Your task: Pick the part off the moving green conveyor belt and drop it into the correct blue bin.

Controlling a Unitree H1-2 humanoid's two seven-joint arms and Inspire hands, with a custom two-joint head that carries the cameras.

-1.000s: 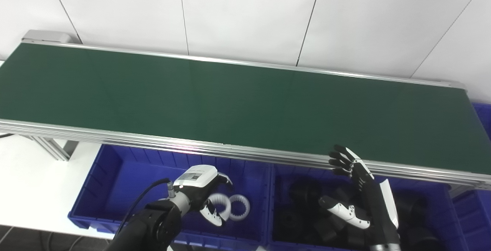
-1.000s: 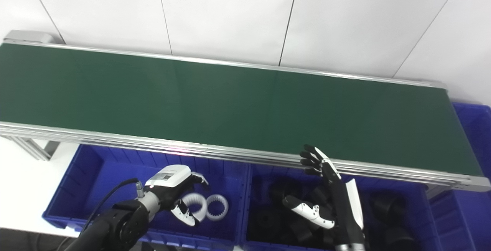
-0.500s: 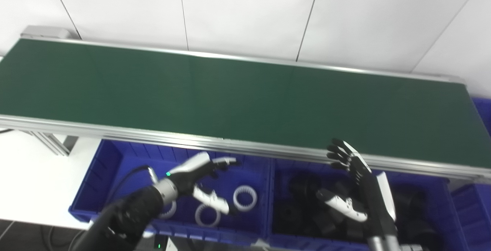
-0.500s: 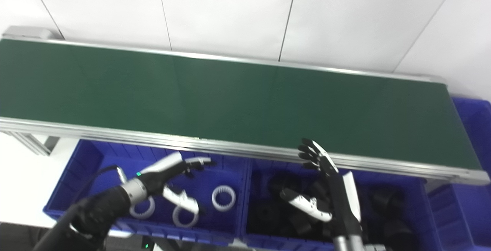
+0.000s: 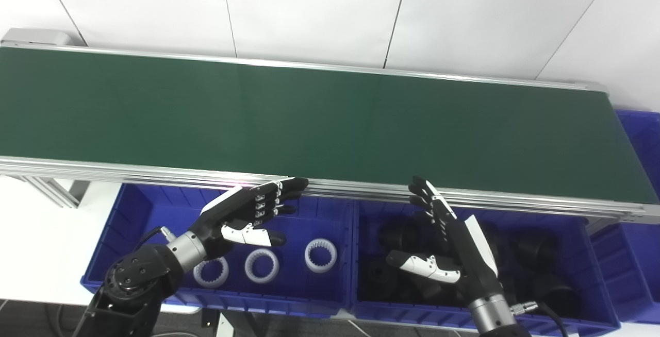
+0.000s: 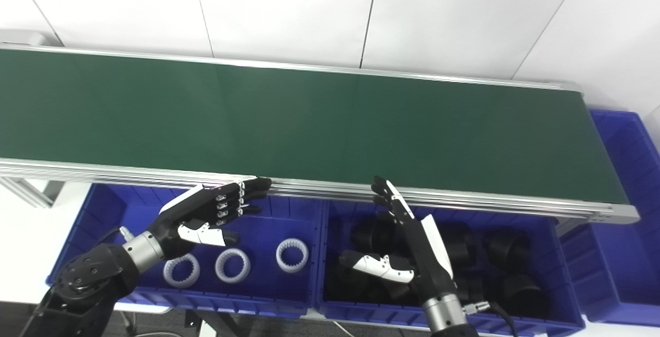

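Note:
The green conveyor belt (image 5: 330, 120) runs across the view with no part on it. My left hand (image 5: 247, 213) is open and empty, fingers stretched toward the belt's near rail, above the left blue bin (image 5: 134, 223). Three white toothed rings (image 5: 320, 255) lie in that bin. My right hand (image 5: 443, 239) is open and empty, held upright over the middle blue bin (image 5: 582, 254), which holds several black parts (image 5: 526, 249).
Another blue bin (image 5: 642, 136) stands at the belt's right end. The belt's aluminium near rail (image 5: 154, 172) overhangs the bins' far edges. A white tabletop (image 5: 36, 244) lies at the left, a white panelled wall behind.
The camera has shifted. My left hand has let go of a white ring into the left bin, opened, and risen toward the belt rail. My right hand stays open.

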